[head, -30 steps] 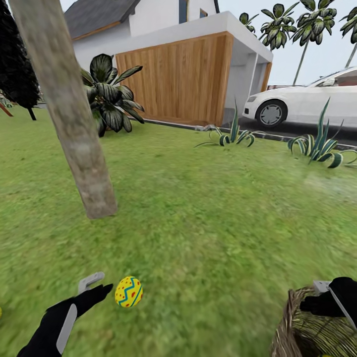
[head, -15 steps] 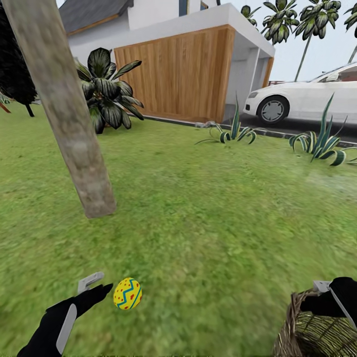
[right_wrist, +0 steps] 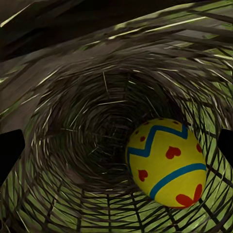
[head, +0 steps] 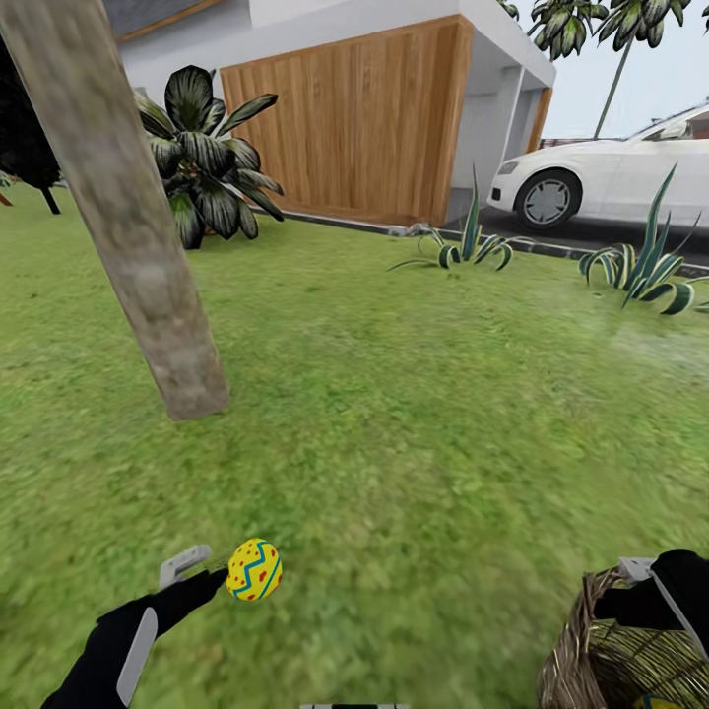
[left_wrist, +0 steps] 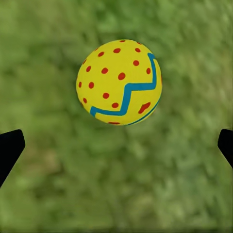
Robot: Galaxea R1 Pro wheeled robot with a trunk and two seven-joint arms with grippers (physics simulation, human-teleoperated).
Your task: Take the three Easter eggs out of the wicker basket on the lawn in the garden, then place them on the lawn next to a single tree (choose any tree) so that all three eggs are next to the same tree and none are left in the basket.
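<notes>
Left gripper [head: 197,571] wide open, holding nothing; dotted egg [head: 254,569] on lawn [head: 414,414] just ahead, near tree [head: 148,256]. Right gripper [head: 658,591] open over wicker basket [head: 576,660], w/ one egg [right_wrist: 167,162] inside. Third egg also out on lawn; roughly 2/3 done.

The lawn [head: 414,414] is spreading out as a wide, mottled green sheet of grass, carrying everything in the garden. A thick grey-brown tree [head: 148,266] trunk is rising out of it at a lean on the left side. A yellow Easter egg [head: 254,569] with blue zigzags and red dots is lying on the grass near the foot of that trunk, also showing against blurred grass in the left wrist view [left_wrist: 119,82]. The wicker basket [head: 601,670] is sitting on the grass at the lower right, well apart from the egg. Spiky striped plants [head: 640,271] and a broad-leaved shrub [head: 207,162] are growing along the far edge.
</notes>
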